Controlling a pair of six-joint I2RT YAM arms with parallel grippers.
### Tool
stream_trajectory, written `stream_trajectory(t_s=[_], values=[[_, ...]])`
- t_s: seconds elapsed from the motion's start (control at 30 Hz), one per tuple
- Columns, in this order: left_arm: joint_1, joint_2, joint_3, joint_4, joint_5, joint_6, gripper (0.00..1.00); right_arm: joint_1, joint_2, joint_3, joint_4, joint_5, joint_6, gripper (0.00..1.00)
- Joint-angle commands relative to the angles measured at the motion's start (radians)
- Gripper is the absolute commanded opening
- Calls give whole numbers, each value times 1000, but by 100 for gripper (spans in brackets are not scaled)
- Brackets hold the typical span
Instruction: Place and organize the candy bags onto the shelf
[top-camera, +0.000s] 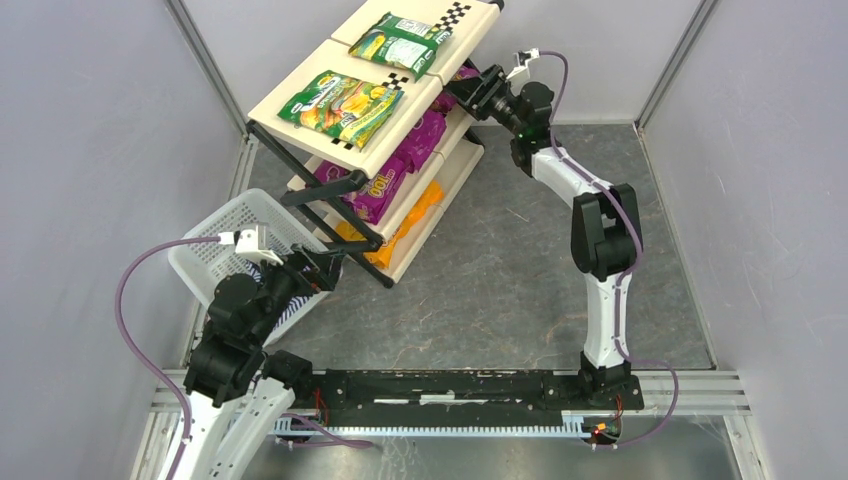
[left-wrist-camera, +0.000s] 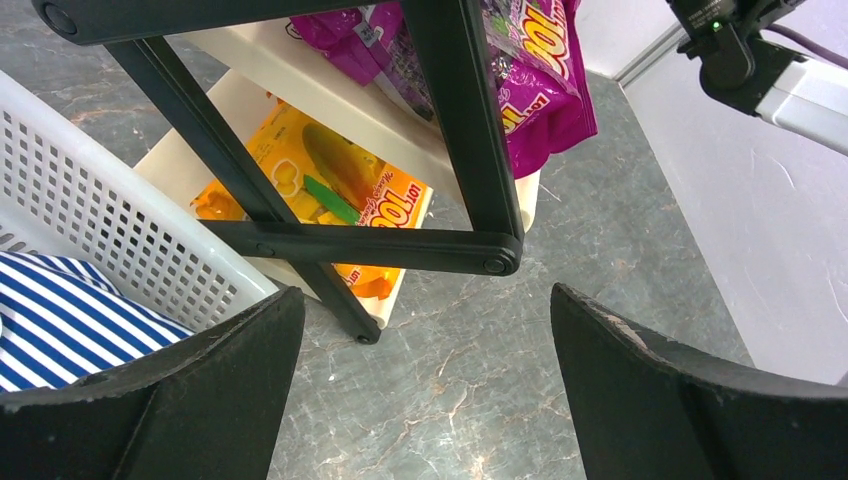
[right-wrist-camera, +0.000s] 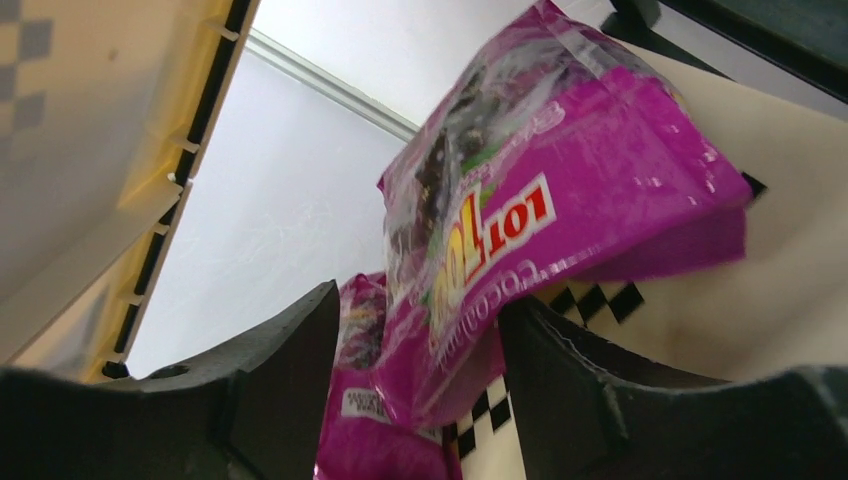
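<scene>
"LOT 100" is read on the purple candy bag (right-wrist-camera: 560, 230) and on the orange candy bag (left-wrist-camera: 330, 190). Smaller print on the purple bag reads "coconut".

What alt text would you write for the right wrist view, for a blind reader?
A purple candy bag leans between the spread fingers of the right gripper, in front of a cream shelf with a checkered strip. A second purple bag shows lower down, behind it.

The right jaws show from above, at the shelf's edge.
</scene>
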Motion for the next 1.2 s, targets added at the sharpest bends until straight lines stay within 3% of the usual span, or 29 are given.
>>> stream_trajectory(t_s=[0.0, 0.33, 0.43, 0.6, 0.73, 0.83, 1.0, 1.17], values=[[5, -20, 18, 5, -23, -29, 98, -26, -129, -87, -7, 3, -47, 67], [5, -37, 19, 4, -35, -31, 99, -130, -464, -525, -37, -36, -186, 79], [5, -41, 22, 0, -47, -39, 100, -135, -597, -631, -197, -16, -346, 79], [5, -13, 99, -52, -43, -42, 100, -119, -793, -688, -555, 23, -671, 89], [6, 19, 255, -85, -73, 11, 100, -119, -966, -703, -796, 125, -898, 98], [5, 54, 392, -75, -121, 67, 100, -118, -1078, -676, -913, 213, -987, 98], [6, 131, 588, -26, -126, 168, 100, -119, -1255, -611, -932, 210, -1049, 98], [-2, 191, 720, 6, -132, 231, 100, -118, -1449, -590, -835, 319, -1066, 98]])
